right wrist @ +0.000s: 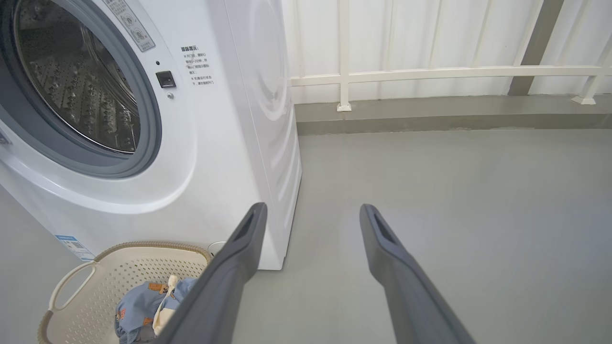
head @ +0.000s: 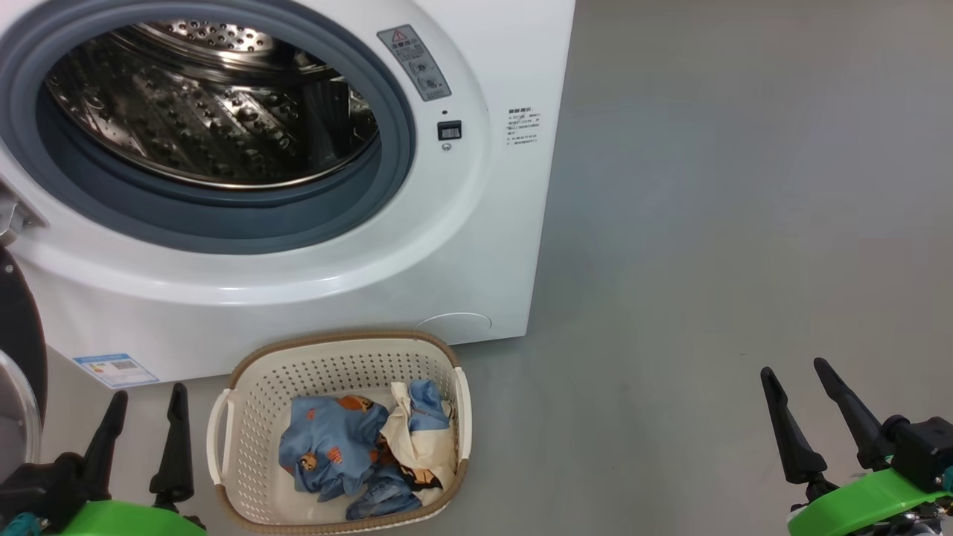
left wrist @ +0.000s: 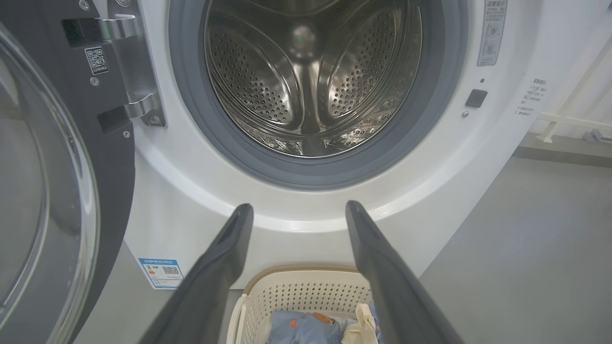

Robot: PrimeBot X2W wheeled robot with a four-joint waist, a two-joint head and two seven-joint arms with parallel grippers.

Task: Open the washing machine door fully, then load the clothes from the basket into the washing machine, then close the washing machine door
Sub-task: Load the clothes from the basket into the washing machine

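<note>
Along the bottom of the head view, we see both arms held low, fingers pointing up the frame. The left gripper (head: pixel 149 392) is at lower left and the right gripper (head: pixel 794 367) at lower right, each with its two dark fingers spread wide and gripping nothing. Just right of the left gripper, one basket (head: pixel 327 372) sits on the grey floor (head: pixel 707 223). It holds one bundle of the clothes (head: pixel 335 439), blue print and cream cloth heaped toward its right side. The right gripper hangs well apart from it, over the floor.

Behind the basket, across the upper left, stands one washing machine (head: pixel 476 223). Its steel drum (head: pixel 208 112), ringed by a grey-blue seal (head: pixel 398 149), gapes toward the basket. We find the washing machine door (left wrist: pixel 114 167) swung open at the left edge of the left wrist view, hung on a metal hinge (left wrist: pixel 136 71). One blue label sticker (head: pixel 115 369) marks the machine's lower left corner.

Farthest off, across the top of the right wrist view, runs one white railing (right wrist: pixel 430 74).
</note>
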